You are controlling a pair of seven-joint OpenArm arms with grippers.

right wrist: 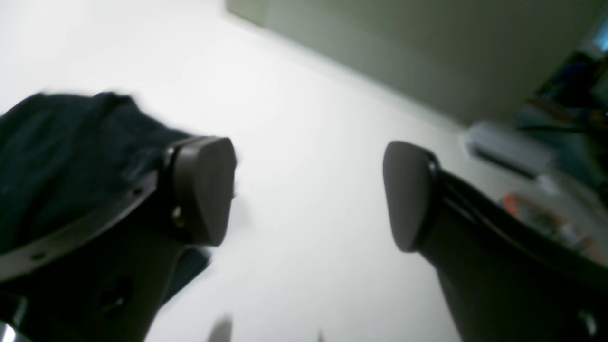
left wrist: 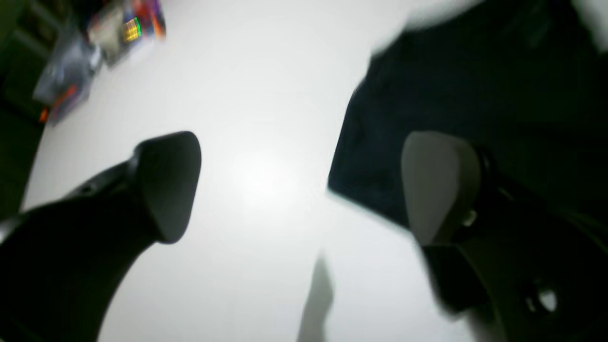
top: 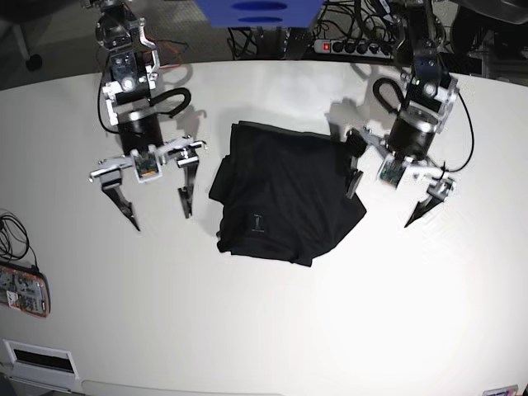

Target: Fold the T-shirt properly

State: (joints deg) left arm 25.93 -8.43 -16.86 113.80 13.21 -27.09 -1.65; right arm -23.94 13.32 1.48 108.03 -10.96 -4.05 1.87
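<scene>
- The T-shirt (top: 280, 194) lies in a rumpled, partly folded black heap at the middle of the white table (top: 264, 330), a small label patch (top: 258, 223) showing near its front edge.
- The left gripper (top: 389, 198) hangs over the shirt's edge on the base view's right, jaws wide apart, one finger over the cloth, holding nothing.
- The right gripper (top: 158, 205) hangs beside the shirt's other side, clear of it, jaws spread and empty.
- A power strip (top: 355, 47) lies at the far edge.
- A small orange-trimmed device (top: 23, 290) sits near the table's front corner on the right gripper's side.
</scene>
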